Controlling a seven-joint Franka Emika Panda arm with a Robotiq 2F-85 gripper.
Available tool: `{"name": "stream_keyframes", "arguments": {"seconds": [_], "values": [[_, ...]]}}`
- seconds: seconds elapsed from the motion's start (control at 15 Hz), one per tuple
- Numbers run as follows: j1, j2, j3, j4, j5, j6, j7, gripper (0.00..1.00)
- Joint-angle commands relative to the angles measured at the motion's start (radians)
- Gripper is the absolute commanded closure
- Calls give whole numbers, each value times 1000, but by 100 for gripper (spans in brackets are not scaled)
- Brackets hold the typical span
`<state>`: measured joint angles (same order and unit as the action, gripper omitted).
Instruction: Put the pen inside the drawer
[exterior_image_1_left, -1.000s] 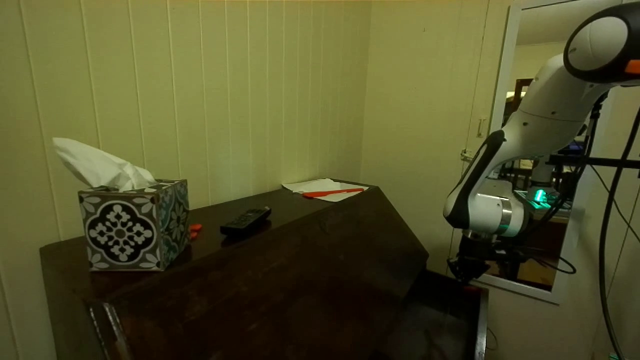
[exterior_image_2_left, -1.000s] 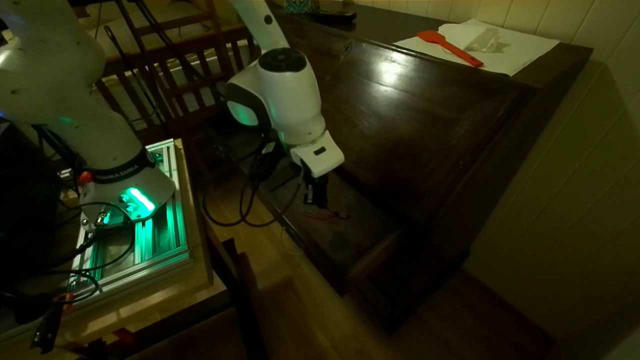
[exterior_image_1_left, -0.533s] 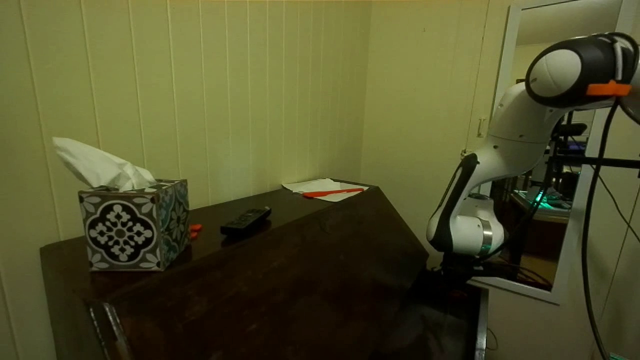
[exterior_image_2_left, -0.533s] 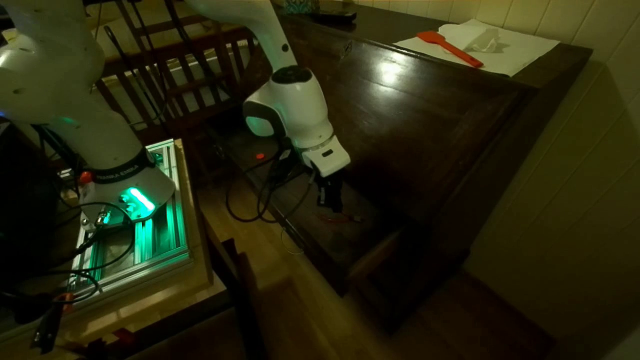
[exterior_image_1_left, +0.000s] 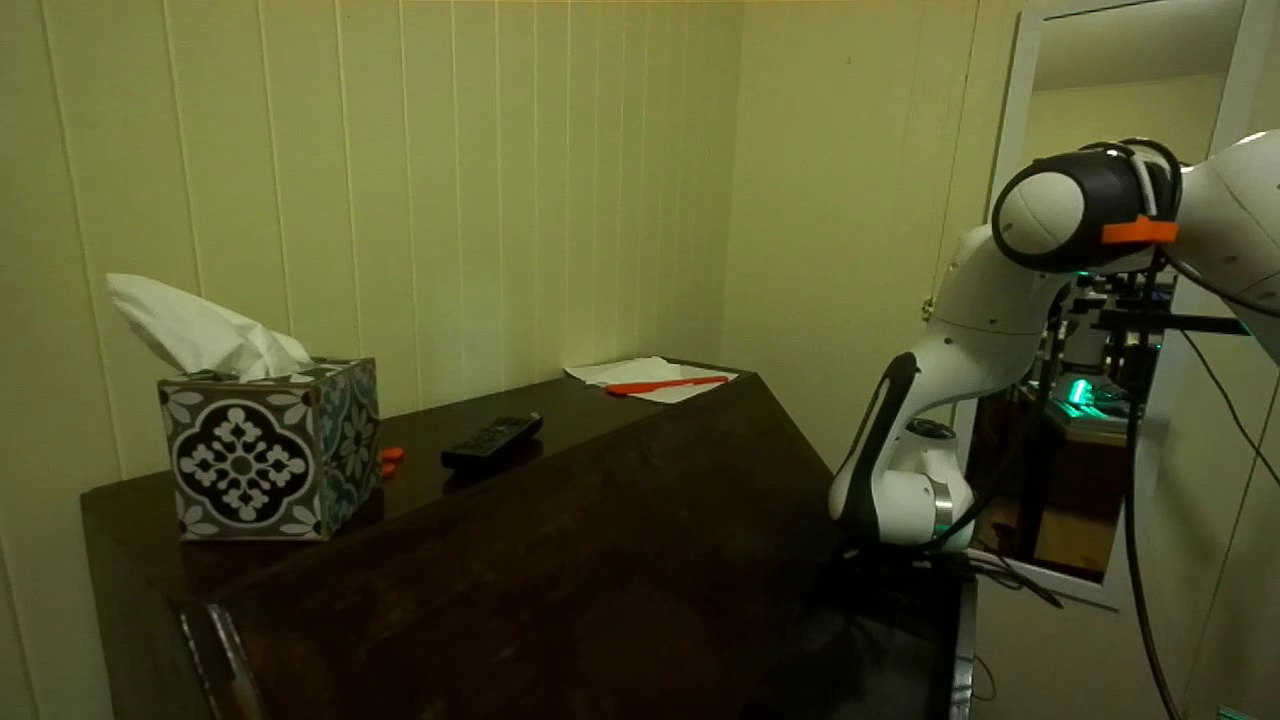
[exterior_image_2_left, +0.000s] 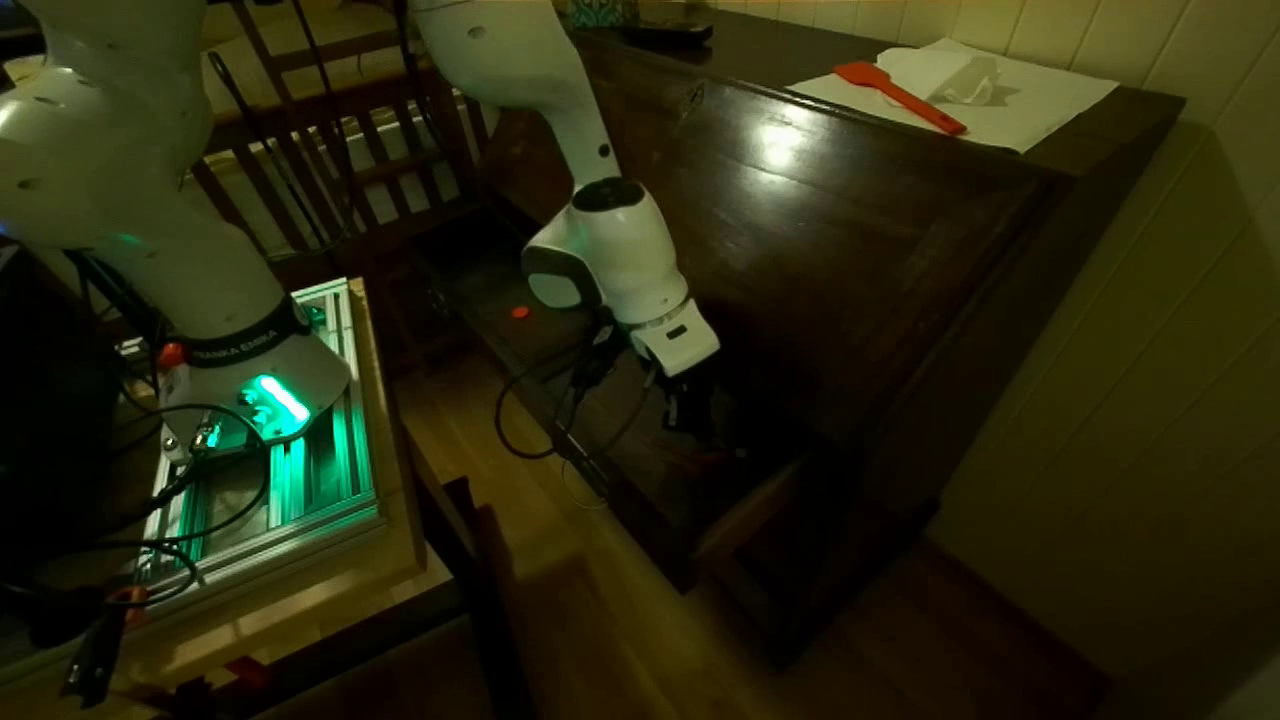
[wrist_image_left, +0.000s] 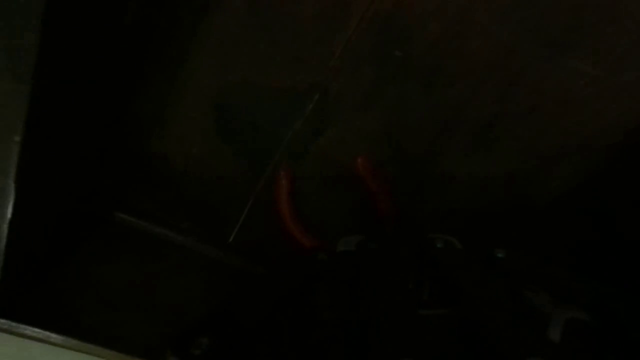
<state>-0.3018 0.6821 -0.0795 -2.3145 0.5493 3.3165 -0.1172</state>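
I have the claw (exterior_image_2_left: 708, 435) pointing down at the drawer (exterior_image_2_left: 750, 512), which sticks out from the front of the big dark desk (exterior_image_2_left: 850, 250). The claw is pinching a red-handled tool (wrist_image_left: 284, 200); its two bent red handles poke out in my wrist view. That view is very dark, so I can't tell if the tool touches the drawer's floor. I can't tell where the pen is, either. A small red thing (exterior_image_2_left: 520, 312) lies in the drawer, below the desk's sloping front, well apart from the claw. On top of the desk, in both exterior views, a red spatula (exterior_image_2_left: 900, 98) lies on white paper (exterior_image_2_left: 1050, 95) near an end. In an exterior view, a tissue box (exterior_image_1_left: 240, 455) stands at the opposite end of the desk top, small red bits (exterior_image_1_left: 390, 456) just beside it. A black remote (exterior_image_1_left: 492, 440) lies on the desk between the box and the paper.
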Motion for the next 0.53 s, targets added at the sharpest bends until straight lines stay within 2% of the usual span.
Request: {"name": "stream_keyframes", "arguments": {"seconds": [0.0,0.47], "values": [[-65,67,58,60,-14,70,6,97],[-194,141,152,103,-91,167,-19,97]]}}
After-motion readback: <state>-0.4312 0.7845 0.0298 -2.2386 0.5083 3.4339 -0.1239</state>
